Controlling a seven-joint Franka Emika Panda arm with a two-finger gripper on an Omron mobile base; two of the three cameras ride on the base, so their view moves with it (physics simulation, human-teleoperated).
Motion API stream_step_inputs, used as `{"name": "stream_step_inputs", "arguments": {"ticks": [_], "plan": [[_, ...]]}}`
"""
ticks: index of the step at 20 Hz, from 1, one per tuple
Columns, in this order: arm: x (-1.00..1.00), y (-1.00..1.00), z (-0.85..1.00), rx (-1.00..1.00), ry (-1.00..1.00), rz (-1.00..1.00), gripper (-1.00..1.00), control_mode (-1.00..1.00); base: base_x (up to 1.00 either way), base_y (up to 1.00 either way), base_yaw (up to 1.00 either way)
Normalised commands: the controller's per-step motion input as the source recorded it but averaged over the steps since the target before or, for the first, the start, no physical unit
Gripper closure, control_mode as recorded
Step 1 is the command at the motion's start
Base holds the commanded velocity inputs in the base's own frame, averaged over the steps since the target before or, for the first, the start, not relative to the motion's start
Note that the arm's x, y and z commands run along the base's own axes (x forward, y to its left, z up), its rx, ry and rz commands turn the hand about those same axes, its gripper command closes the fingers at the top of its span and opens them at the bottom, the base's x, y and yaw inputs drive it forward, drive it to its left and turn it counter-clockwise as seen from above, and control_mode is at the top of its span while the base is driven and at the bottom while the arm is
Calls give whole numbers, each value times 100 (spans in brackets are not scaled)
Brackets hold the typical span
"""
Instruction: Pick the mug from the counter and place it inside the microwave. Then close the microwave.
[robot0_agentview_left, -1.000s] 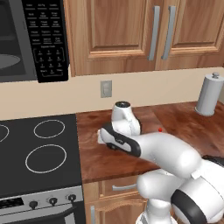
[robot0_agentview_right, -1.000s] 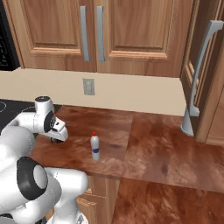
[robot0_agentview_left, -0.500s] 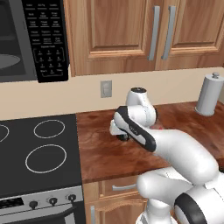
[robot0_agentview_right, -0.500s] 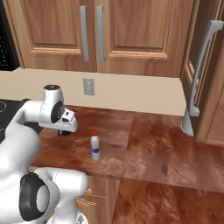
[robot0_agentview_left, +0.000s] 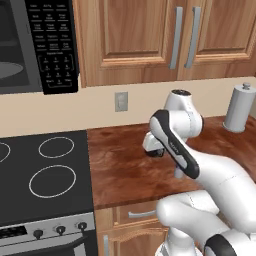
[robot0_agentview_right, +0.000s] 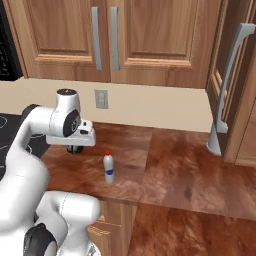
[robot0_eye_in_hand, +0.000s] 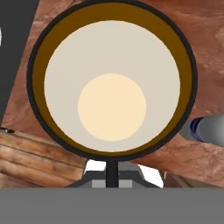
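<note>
The mug (robot0_eye_in_hand: 112, 83) hangs directly under the hand (robot0_eye_in_hand: 112, 173), its round mouth facing the hand camera: a black rim, a brown inner wall, a pale interior with a cream-yellow bottom. The fingers are closed on the mug's black handle, so the hand is pinching the mug by its handle. From the right base view the hand (robot0_agentview_right: 76, 148) sits a little above the desk (robot0_agentview_right: 165, 165), with only a dark sliver of the mug (robot0_agentview_right: 76, 149) showing beneath it; whether the base has cleared the wood I cannot tell for certain.

The slim white bottle with the red cap (robot0_agentview_right: 108, 168) stands just beside the hand on the desk. The stovetop (robot0_agentview_left: 42, 177) lies to the left, and the microwave (robot0_agentview_left: 35, 45) hangs above it, its button panel (robot0_agentview_left: 52, 47) facing out and the round turntable visible inside, which suggests the door is open.

By my reading the pick is done and the carry is beginning. The next move calls for lifting well clear of the bottle, swinging left and upward over the stovetop, and keeping the mug level through the microwave opening before setting it on the turntable. Closing the door comes after.
</note>
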Motion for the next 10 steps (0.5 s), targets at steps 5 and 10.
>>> {"name": "stream_step_inputs", "arguments": {"ticks": [5,10], "plan": [[-41,-7,38,0,-2,9,100,-100,0,0,0],[-36,0,39,0,-7,3,100,-100,0,0,0]]}}
